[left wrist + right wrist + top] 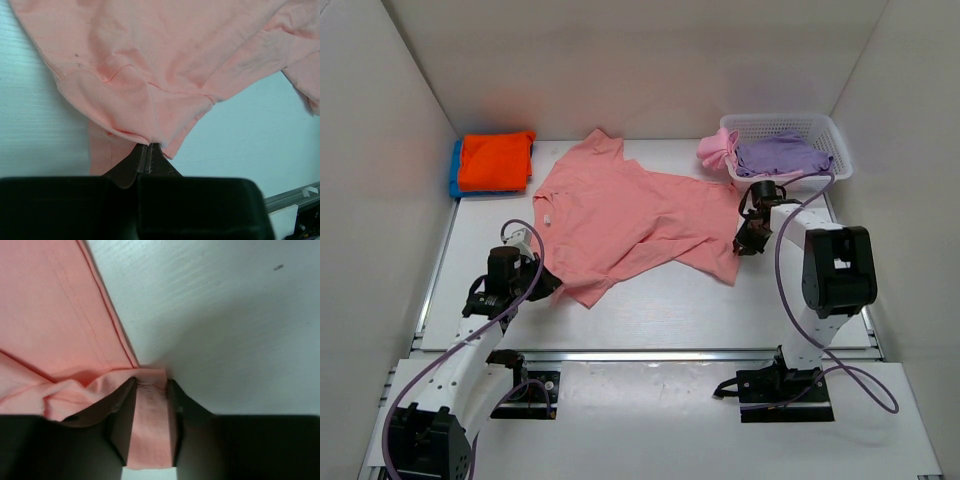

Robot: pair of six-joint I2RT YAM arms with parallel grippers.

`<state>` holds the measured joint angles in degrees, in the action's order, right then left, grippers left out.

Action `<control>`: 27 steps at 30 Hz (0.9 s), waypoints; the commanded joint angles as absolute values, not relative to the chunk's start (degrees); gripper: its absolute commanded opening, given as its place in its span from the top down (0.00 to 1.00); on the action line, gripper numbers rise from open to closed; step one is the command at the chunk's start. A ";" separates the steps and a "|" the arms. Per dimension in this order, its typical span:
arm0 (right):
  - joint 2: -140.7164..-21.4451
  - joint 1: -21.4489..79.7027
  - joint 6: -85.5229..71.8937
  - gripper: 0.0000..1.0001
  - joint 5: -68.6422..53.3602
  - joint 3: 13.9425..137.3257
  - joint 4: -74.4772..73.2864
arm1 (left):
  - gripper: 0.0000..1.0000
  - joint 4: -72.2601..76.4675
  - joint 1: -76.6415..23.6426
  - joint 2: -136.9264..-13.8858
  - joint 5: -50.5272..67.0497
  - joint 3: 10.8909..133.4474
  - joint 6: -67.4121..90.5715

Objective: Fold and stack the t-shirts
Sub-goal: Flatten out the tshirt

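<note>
A salmon-pink t-shirt (630,215) lies spread and wrinkled on the table's middle, collar toward the left. My left gripper (552,284) is shut on its near-left sleeve; in the left wrist view the fingertips (148,146) pinch a fold of the cloth (150,75). My right gripper (747,243) is closing on the shirt's right edge; in the right wrist view (150,385) a strip of the cloth (55,325) fills the gap between the jaws. A folded orange t-shirt (495,160) lies on a blue one (455,172) at the back left.
A white lattice basket (825,128) stands at the back right, holding a lavender t-shirt (780,155); a brighter pink one (715,150) hangs over its left rim. White walls close in the left, back and right sides. A metal rail (650,353) runs along the near edge.
</note>
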<state>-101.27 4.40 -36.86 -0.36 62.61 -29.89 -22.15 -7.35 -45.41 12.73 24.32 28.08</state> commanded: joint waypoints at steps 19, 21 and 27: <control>-65.41 10.46 -20.31 1.00 8.96 72.85 -28.48 | 1.00 -26.63 -0.10 -60.91 16.87 79.60 28.29; -59.88 11.16 -17.86 1.00 8.62 74.61 -28.04 | 1.00 -27.50 1.93 -62.40 17.40 89.42 29.53; -51.43 6.61 -14.51 1.00 5.46 82.78 -29.18 | 1.00 -32.25 -2.54 -61.61 9.43 105.18 27.16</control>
<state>-53.60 9.76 -18.15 6.94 78.83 -30.02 -28.53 -0.03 -63.61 13.65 98.98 28.25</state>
